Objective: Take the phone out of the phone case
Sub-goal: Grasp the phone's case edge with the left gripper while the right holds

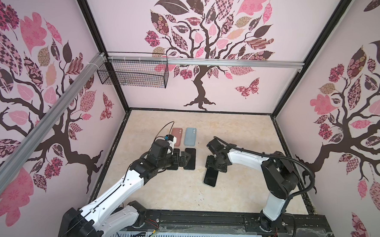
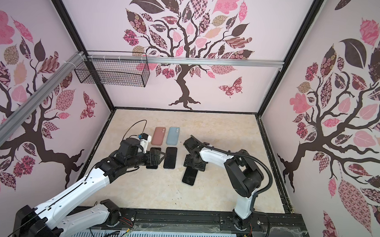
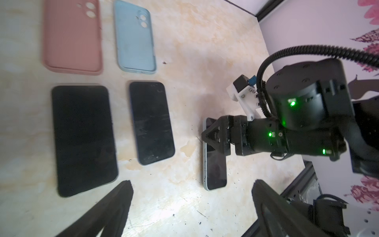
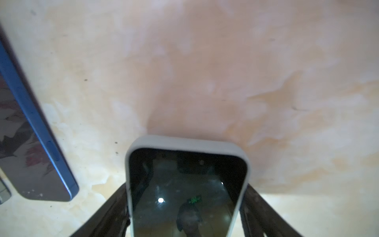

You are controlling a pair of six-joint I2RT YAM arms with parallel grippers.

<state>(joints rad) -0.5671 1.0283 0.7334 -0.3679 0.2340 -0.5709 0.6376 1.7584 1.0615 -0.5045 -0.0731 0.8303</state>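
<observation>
Right gripper [image 4: 186, 186] straddles the phone [image 4: 184, 195], right of centre on the table [image 1: 239, 137].
Its fingers [image 4: 110, 209] lie along both long sides of the pale phone case [image 4: 184, 141], which holds the phone screen-up; whether they pinch it cannot be told. Left gripper [image 3: 191, 182] hangs spread wide, holding nothing, above a large bare phone [image 3: 82, 139] and a scratched bare phone [image 3: 151, 123]. Farther back lie a pink case [image 3: 71, 37] and a blue case [image 3: 134, 39]. A wire basket [image 1: 133, 73] hangs far left.
</observation>
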